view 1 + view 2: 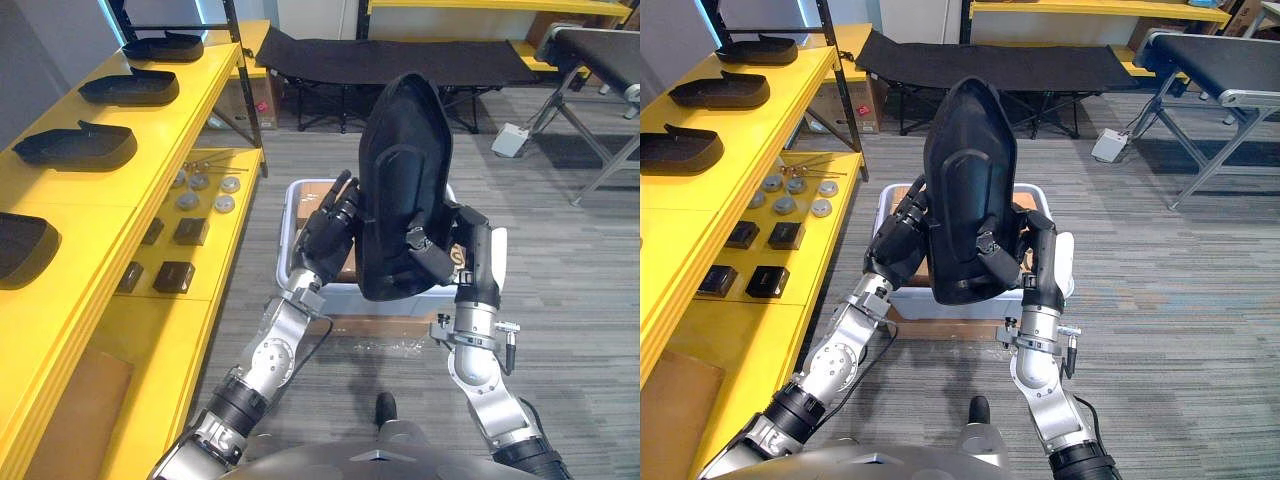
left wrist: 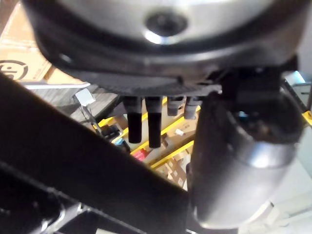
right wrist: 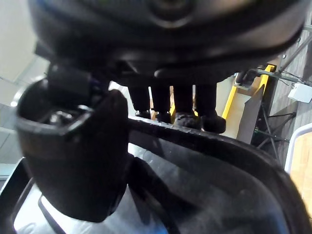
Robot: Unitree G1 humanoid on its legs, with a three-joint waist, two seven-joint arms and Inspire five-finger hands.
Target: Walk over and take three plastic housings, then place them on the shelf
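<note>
The plastic housing (image 1: 405,180) stands upright above the white bin (image 1: 291,205), with the right hand (image 1: 455,240) clenched on its lower right rim and the left hand (image 1: 328,232) bracing its left side with straight fingers, so the next move is probably the left hand letting go and moving away left while the right hand keeps the housing over the bin.

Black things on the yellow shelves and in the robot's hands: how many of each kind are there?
Housings lying on the top shelf: 4
Housing held upright between the left hand and right hand: 1
Small black boxes on the lower shelf: 4
Total: 9
</note>
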